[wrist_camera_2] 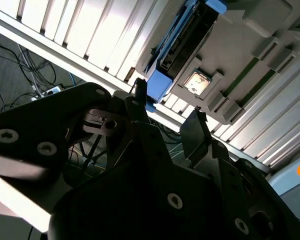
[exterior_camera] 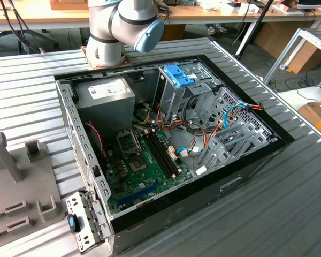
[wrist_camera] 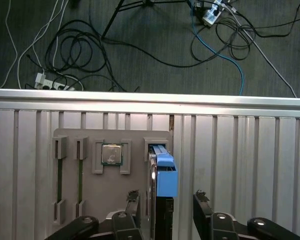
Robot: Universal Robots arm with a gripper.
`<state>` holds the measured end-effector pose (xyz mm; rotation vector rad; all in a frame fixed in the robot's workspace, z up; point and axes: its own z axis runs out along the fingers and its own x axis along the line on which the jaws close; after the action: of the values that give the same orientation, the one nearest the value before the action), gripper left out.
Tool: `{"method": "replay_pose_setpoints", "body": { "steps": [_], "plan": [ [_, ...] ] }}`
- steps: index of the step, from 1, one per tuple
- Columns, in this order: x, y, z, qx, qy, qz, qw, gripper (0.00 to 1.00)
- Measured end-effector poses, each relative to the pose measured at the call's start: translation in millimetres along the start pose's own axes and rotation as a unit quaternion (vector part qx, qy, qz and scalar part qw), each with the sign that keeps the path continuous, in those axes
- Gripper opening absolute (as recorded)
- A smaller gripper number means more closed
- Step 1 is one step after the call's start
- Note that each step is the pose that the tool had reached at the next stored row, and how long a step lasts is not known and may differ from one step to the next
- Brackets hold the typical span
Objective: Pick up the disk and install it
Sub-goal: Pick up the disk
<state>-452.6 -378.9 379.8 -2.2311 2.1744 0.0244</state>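
The disk (wrist_camera: 163,212) is a black drive with blue rails, standing on edge in a slot of the grey holder (wrist_camera: 110,190), its blue end tab (wrist_camera: 165,176) towards the camera. My gripper (wrist_camera: 166,200) is open, with one dark finger on each side of the disk and a gap on both sides. In the second wrist view the same disk (wrist_camera_2: 185,40) lies just beyond my gripper (wrist_camera_2: 168,100), and its blue tab (wrist_camera_2: 157,86) sits close to one fingertip (wrist_camera_2: 140,86). Nothing is held.
A square chip (wrist_camera: 111,154) sits in the holder beside the disk. In the exterior view the open computer case (exterior_camera: 289,142) has a grey drive cage with a blue latch (exterior_camera: 177,75), and a metal bracket with a blue clip (exterior_camera: 81,220) leans at its front corner. Cables lie on the floor past the table edge (wrist_camera: 150,95).
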Motion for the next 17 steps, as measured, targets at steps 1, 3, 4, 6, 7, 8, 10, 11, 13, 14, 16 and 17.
{"method": "replay_pose_setpoints", "body": {
  "steps": [1,3,4,6,7,8,10,11,13,14,16,17],
  "plan": [
    [0.0,0.0,0.9,0.0001,-0.0001,0.0,1.0,0.54],
    [0.2,0.1,6.4,0.0,-0.0001,0.0,1.0,0.54],
    [0.3,0.1,10.2,0.0001,-0.0001,0.0,1.0,0.54],
    [0.4,0.1,14.7,0.0,0.0,0.0,1.0,0.54],
    [0.5,0.2,19.1,0.0,-0.0001,0.0,1.0,0.54],
    [0.6,0.2,20.8,0.0,-0.0001,0.0,1.0,0.54],
    [0.9,0.2,28.0,-0.0001,0.0002,0.0,1.0,0.54],
    [1.2,0.3,30.9,-0.0002,0.0005,0.0,1.0,0.54],
    [3.0,0.4,33.5,-0.0005,0.0006,0.0,1.0,0.54],
    [4.7,0.4,35.1,-0.0006,0.0005,0.0,1.0,0.54],
    [6.1,0.5,40.1,-0.0012,0.0005,0.0,1.0,0.54],
    [6.2,0.5,42.4,-0.0013,0.0005,0.0,1.0,0.54]
  ]
}}
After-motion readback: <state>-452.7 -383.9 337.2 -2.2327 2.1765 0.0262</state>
